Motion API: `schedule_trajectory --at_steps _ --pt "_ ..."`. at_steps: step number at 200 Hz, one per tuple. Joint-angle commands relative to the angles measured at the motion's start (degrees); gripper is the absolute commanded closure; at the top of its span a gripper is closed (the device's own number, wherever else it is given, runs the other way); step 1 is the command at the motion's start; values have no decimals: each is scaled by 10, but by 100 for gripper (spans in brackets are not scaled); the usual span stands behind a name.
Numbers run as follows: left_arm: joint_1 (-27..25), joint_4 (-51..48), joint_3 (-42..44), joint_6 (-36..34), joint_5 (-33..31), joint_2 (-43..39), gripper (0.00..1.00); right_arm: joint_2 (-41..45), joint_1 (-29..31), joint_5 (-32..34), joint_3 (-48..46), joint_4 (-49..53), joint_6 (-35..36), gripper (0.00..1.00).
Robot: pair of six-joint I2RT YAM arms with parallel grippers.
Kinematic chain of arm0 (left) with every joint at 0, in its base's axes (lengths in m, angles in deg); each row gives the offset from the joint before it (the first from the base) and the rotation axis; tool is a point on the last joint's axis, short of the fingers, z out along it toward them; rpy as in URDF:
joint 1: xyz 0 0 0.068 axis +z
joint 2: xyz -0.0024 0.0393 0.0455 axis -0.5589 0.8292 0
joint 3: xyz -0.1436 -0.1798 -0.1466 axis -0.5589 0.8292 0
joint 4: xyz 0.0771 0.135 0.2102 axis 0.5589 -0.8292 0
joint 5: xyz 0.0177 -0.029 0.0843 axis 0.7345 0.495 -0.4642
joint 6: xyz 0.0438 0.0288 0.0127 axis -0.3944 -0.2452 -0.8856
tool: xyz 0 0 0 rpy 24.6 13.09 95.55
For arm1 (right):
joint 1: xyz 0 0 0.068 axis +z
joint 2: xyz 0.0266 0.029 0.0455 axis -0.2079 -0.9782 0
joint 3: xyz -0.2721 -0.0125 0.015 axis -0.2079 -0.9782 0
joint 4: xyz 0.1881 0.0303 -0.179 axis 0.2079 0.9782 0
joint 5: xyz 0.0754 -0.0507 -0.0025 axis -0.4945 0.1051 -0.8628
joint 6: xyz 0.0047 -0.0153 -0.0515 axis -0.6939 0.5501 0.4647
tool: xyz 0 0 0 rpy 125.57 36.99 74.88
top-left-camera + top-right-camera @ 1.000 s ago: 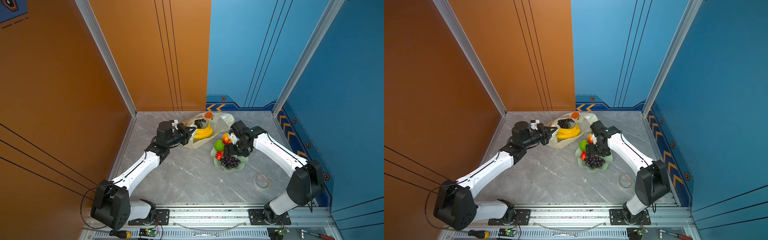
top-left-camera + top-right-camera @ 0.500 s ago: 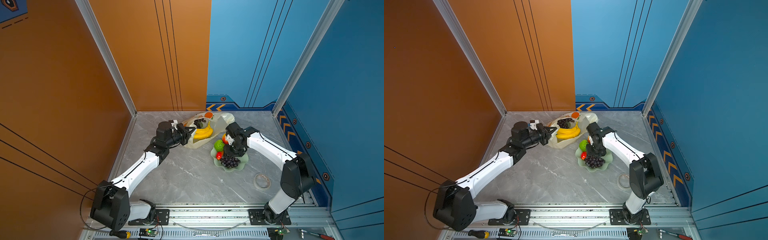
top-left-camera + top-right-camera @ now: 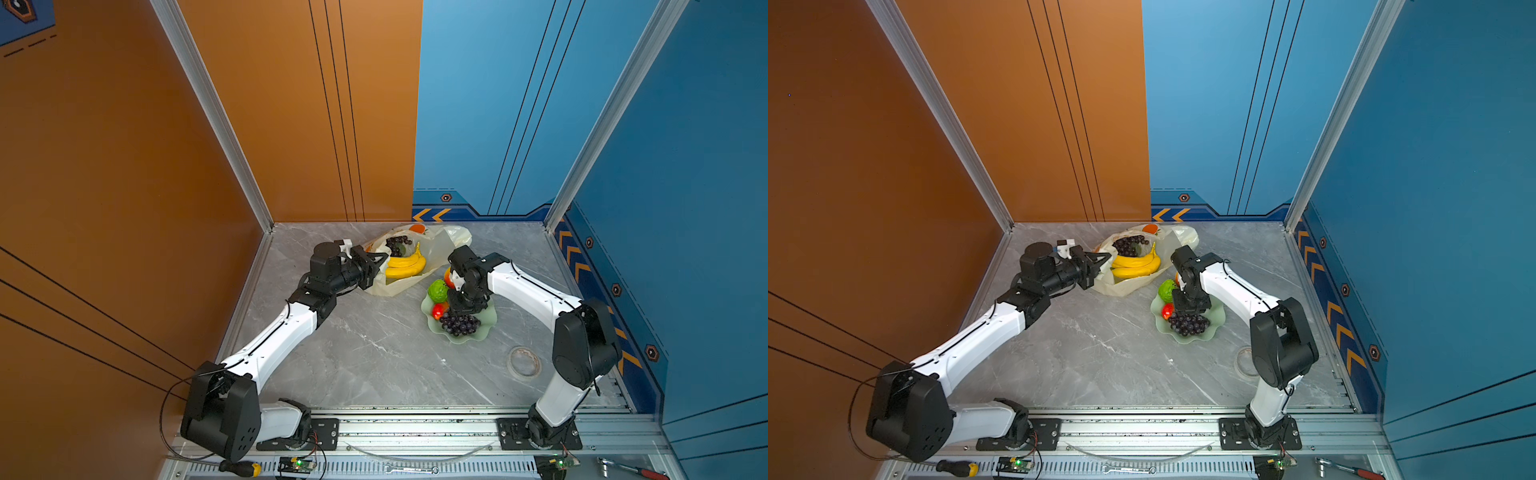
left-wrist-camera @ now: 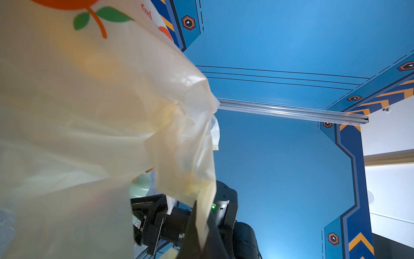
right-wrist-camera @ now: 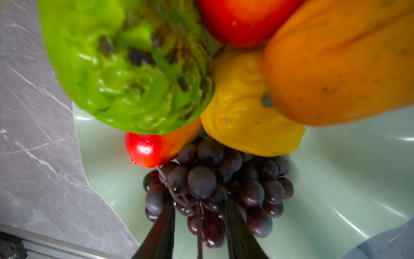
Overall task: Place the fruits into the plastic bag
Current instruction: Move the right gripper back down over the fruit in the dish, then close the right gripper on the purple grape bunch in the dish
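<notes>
One bag (image 3: 442, 251) lies open at the back of the table (image 3: 374, 353), rim pinched tight in the left gripper (image 3: 380, 264); inside, bananas (image 3: 405, 266) and bag grapes (image 3: 398, 244); one dish (image 3: 488, 324) just beside it, bearing green fruit (image 5: 125, 67), yellow fruit (image 5: 246, 112), mango (image 5: 145, 150), papaya (image 5: 336, 67), dish grapes (image 5: 212, 179); right gripper (image 5: 199, 208) astride the dish grapes, a finger each side; whether it grips them, cannot tell.

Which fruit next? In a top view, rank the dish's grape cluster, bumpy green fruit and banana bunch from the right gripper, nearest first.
1. grape cluster: on the dish, at the right gripper.
2. bumpy green fruit: dish's left side.
3. banana bunch: in the plastic bag.
</notes>
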Motion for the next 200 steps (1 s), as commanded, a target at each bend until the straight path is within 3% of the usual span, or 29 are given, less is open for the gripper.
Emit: schedule_trajectory --at_steps 1,77,168,200 --pt "7 -2 5 -11 13 -4 100 -8 -4 15 22 -6 -6 68" --pt "14 0 5 -11 22 1 100 -18 -2 16 32 -5 -12 80" --pt "18 0 7 -10 28 1 100 -18 3 19 8 -5 -23 79" --pt "18 0 7 -10 28 1 100 -11 4 30 4 -4 -23 99"
